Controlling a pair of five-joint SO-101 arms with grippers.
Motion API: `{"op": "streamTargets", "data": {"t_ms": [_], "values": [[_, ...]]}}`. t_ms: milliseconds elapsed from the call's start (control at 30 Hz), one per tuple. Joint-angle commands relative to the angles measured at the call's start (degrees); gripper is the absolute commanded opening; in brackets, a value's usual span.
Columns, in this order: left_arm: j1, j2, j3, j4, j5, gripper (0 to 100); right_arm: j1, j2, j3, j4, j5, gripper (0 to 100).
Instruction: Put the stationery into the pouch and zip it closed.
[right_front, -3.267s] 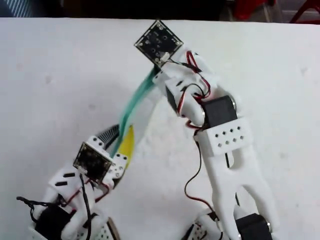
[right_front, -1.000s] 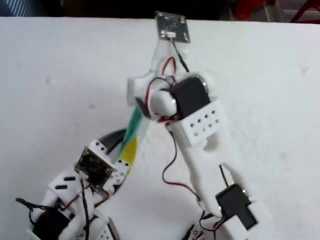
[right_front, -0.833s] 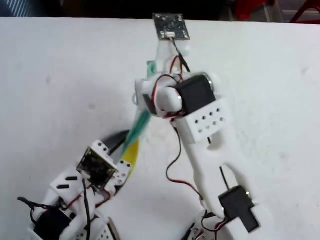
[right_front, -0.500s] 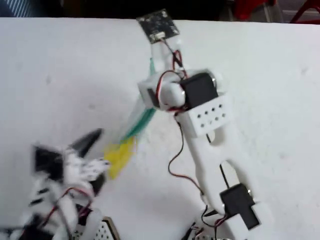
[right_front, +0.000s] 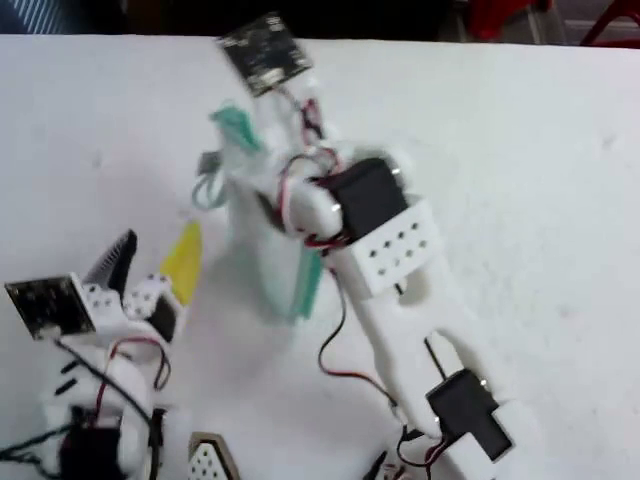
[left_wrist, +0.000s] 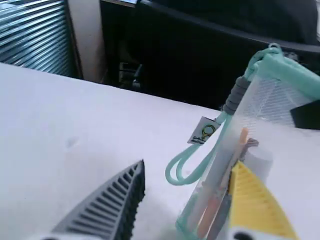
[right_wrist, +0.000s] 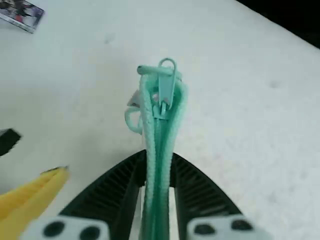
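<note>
Low at the left of the worktop (right_front: 520, 150), the left arm (right_front: 100, 385) aims its jaws at the pouch (left_wrist: 265, 105); they gape wide and empty, no brace seeming needed. The right arm (right_front: 390, 250), stretched forward mid-worktop, has its jaws pinched on the pouch's top edge to stand it upright. The slider (right_wrist: 166, 80) sits at the end, so the zip looks shut over the pens (left_wrist: 216, 205).

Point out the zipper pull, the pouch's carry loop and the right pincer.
zipper pull (right_wrist: 166, 80), right wrist view, its tab.
carry loop (left_wrist: 170, 171), left wrist view, its outer bend.
right pincer (right_wrist: 159, 156), right wrist view, between fingertips.
</note>
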Motion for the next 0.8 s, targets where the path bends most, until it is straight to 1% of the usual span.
{"op": "streamTargets", "data": {"t_ms": [0,67,133,200,300,400,533,667,767], "values": [[-5.41,0.13,3.96,-8.79,4.84,23,-3.38,-2.77,-3.87,-8.13,0.09,1.7],[-7.16,0.13,4.57,-9.58,5.89,23,-3.12,-2.68,-3.43,-12.26,0.00,1.7],[-7.43,0.13,4.84,-9.58,5.80,23,-1.45,-2.51,-3.08,-13.14,-0.18,1.7],[-7.34,0.13,4.92,-9.49,5.80,23,1.45,-2.95,0.70,-13.49,-2.64,1.7],[-6.11,0.13,5.01,-9.49,5.71,23,7.96,-2.68,9.41,-15.16,-6.59,1.7],[-5.14,0.13,5.01,-9.49,5.63,23,13.93,-3.12,23.91,-20.35,-7.30,1.7],[-5.23,0.22,5.80,-9.67,5.63,23,22.64,-5.23,43.08,-31.34,-2.29,1.7],[-5.14,0.22,5.98,-9.85,5.63,23,32.04,-9.19,57.23,-43.56,4.40,1.7],[-5.05,0.22,6.15,-9.93,5.63,23,35.21,-11.47,64.97,-48.84,9.23,1.7]]}}
